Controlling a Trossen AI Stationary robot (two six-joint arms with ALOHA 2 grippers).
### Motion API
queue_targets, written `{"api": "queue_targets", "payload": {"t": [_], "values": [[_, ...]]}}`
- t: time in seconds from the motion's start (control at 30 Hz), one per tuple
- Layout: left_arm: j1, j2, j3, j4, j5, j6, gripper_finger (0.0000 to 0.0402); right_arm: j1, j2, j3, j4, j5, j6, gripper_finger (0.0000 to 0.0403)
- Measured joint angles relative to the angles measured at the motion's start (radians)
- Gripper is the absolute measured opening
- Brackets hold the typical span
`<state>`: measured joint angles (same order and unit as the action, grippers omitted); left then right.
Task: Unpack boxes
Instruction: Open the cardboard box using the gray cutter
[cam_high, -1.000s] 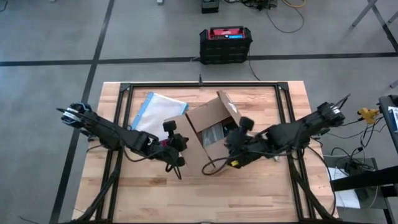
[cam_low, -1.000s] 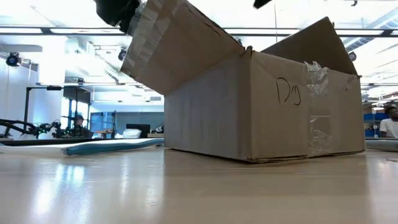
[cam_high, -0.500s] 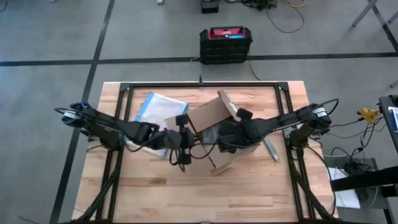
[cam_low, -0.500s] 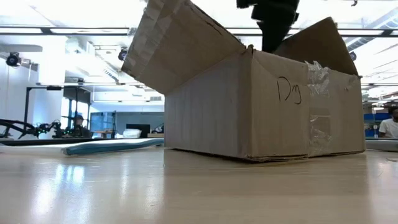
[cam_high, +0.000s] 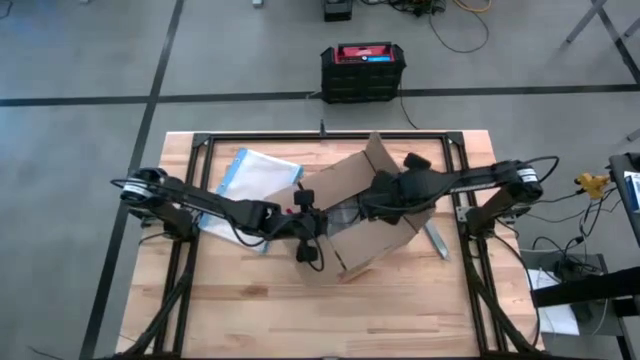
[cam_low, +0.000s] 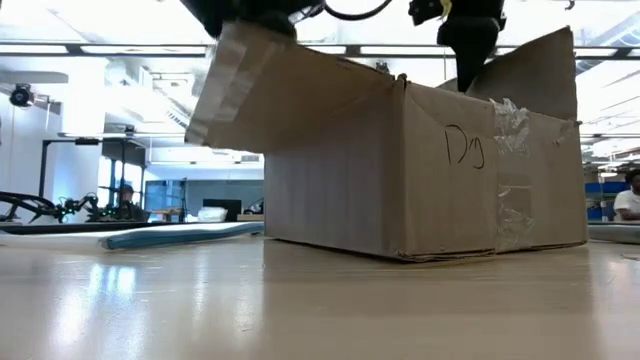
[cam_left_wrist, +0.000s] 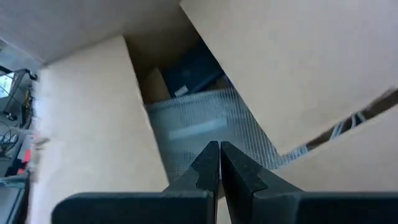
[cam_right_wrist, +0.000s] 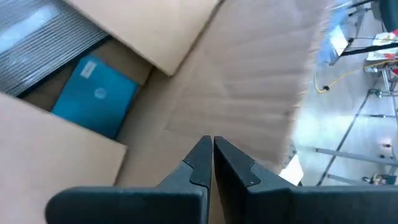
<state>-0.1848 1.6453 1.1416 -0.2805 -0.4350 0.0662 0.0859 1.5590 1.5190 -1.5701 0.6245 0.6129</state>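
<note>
Overhead, both arms' fingers (cam_left_wrist: 219, 163) pressed together above open box (cam_high: 375, 235); flaps splayed.

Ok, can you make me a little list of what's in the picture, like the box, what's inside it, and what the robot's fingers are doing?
box: brown cardboard box, flaps open, on the wooden table
writing: black marker letters on its side
inside: blue flat item and bubble wrap
left gripper: fingers shut, empty, at the box's left flap
right gripper: fingers shut, empty, over the open box
beside box: clear blue-edged plastic bag
floor behind table: black crate with red top
</note>
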Motion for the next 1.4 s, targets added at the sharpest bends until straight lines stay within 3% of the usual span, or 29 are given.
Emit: {"api": "queue_targets", "payload": {"t": [0.4, 0.67, 0.83, 0.9, 1.0, 1.1, 1.23, 1.4], "values": [[-0.045, 0.027, -0.013, -0.024, 0.033, -0.032, 0.0, -0.141, -0.063, -0.248, 0.096, -0.002, -0.143, 0.0], [-0.104, -0.03, -0.021, -0.082, -0.026, -0.042, 0.0, -0.097, -0.065, -0.412, 0.261, -0.152, -0.165, 0.0], [-0.098, -0.164, -0.021, -0.212, -0.078, -0.039, 0.0, -0.025, -0.073, -0.336, 0.259, -0.155, -0.107, 0.0], [-0.053, -0.222, -0.023, -0.232, -0.117, 0.002, 0.0, -0.001, -0.073, -0.275, 0.274, -0.154, -0.1, 0.0], [0.077, -0.31, -0.037, -0.198, -0.092, 0.062, 0.0, 0.017, -0.072, -0.202, 0.36, -0.154, -0.097, 0.0], [0.251, -0.36, -0.087, -0.112, 0.034, 0.093, 0.0, 0.021, -0.069, -0.186, 0.506, -0.192, -0.089, 0.0], [0.455, -0.358, -0.192, 0.024, 0.238, 0.1, 0.0, 0.021, -0.044, -0.206, 0.683, -0.362, -0.097, 0.0], [0.559, -0.315, -0.328, 0.161, 0.348, 0.1, 0.0, 0.021, 0.044, -0.212, 0.722, -0.389, -0.041, 0.0]]}}
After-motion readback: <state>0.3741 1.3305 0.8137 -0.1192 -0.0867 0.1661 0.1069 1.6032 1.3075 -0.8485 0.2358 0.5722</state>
